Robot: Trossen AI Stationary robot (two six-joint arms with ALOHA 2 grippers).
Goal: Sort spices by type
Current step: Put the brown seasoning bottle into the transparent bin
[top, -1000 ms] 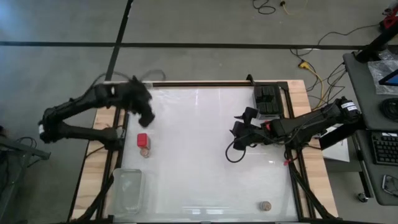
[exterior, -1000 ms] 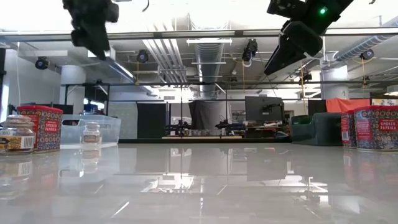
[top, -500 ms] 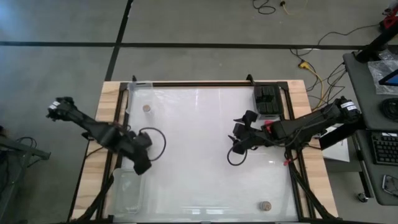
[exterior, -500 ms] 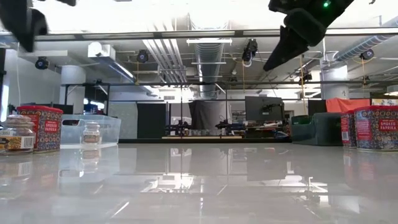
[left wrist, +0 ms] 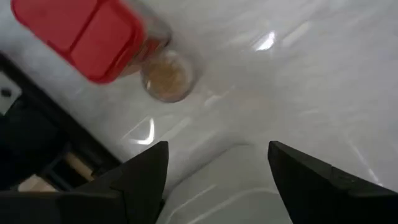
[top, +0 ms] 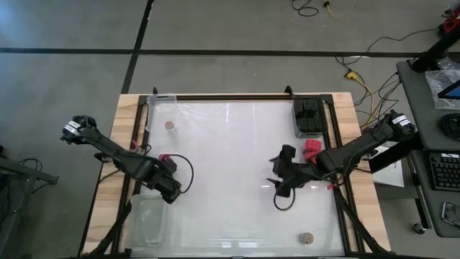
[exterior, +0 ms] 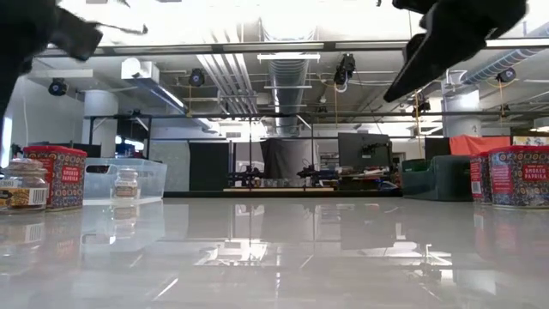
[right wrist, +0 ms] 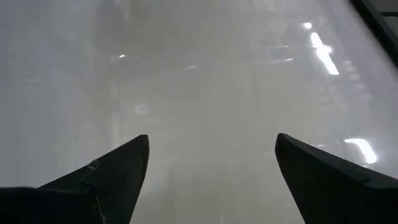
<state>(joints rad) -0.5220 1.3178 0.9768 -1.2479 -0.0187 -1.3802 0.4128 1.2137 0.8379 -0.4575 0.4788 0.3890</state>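
Clock: we read the table [top: 237, 144] from above, with 12 o'clock at its far edge.
Near edge, 5 o'clock: one round tan-topped jar [top: 306, 237] stands alone, well apart from both arms.
Near edge, 7 o'clock: an empty clear tray [top: 147, 219] lies here.
Left tool [top: 167, 188]: it hangs over the far rim of that tray with its fingers [left wrist: 143, 177] apart and nothing between them.
Just past the left tool, 9 o'clock: its wrist view shows a red square-topped tin [left wrist: 87, 34] with a second tan jar [left wrist: 165, 78] right beside it; we cannot tell whether they touch.
Right tool [top: 282, 183]: it is at about 4 o'clock over bare table, its fingers spread and empty.
Right side, 3 o'clock: another red tin [top: 310, 147] sits beside the right arm.
Far edge, 1 o'clock: the black boxy containers [top: 309, 115] stand grouped.
Far edge, 11 o'clock: a third tan jar [top: 169, 124] stands in the far tray [top: 159, 98].
Handling: we judge them all small, light, rigid and easy to tip. The jars look like glass, so slick and breakable.
Hold: we would take a tin across two flat sides below its lid, and a jar low on its body, straight from above.
Risk: the paired tin and jar leave little room for a finger between them.
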